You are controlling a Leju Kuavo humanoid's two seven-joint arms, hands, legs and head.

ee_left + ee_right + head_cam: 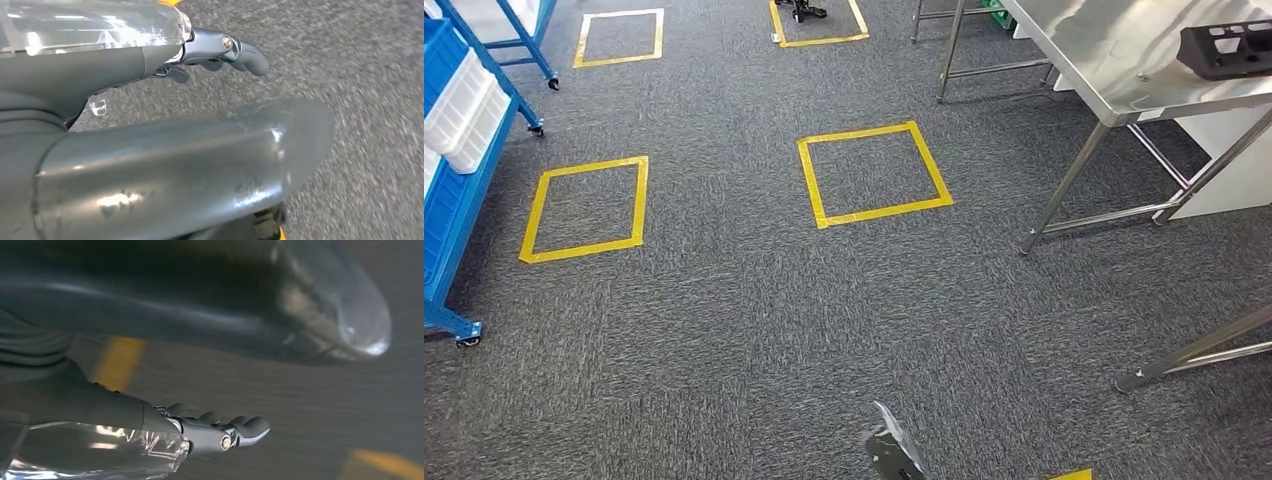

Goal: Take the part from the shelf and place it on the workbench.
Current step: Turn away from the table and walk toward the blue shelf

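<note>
Grey carpet floor (754, 330) fills the near part of the head view, with a silver piece of the robot's own arm (892, 450) poking in at the bottom edge. Yellow tape squares mark the carpet: one centre (874, 174), one to the left (584, 208), one far left at the top (619, 37), one at top centre (819, 25) with a small dark object (802, 10) inside it, too small to identify.

Blue shelf (454, 200) stands at the left edge, white bins (464, 105) on it. Steel surface (1114, 50) sits upper right on metal legs. Black part (1229, 48) lies on that surface near the right edge of the picture, nothing touching it.

Left robot hand (200, 52) in the left wrist view: fingers stretched out straight, side by side, holding nothing, carpet below; thick grey thumb (200, 165) in the foreground, apart from the fingers. Right robot hand (215, 430) in the right wrist view: fingers likewise extended and slightly apart, holding nothing, blurred carpet and yellow tape (117, 362) behind.

Both robot hands hang low over the floor, well apart from the black part up on the surface. Part sits to the robot's right and ahead; neither hand is near it.
</note>
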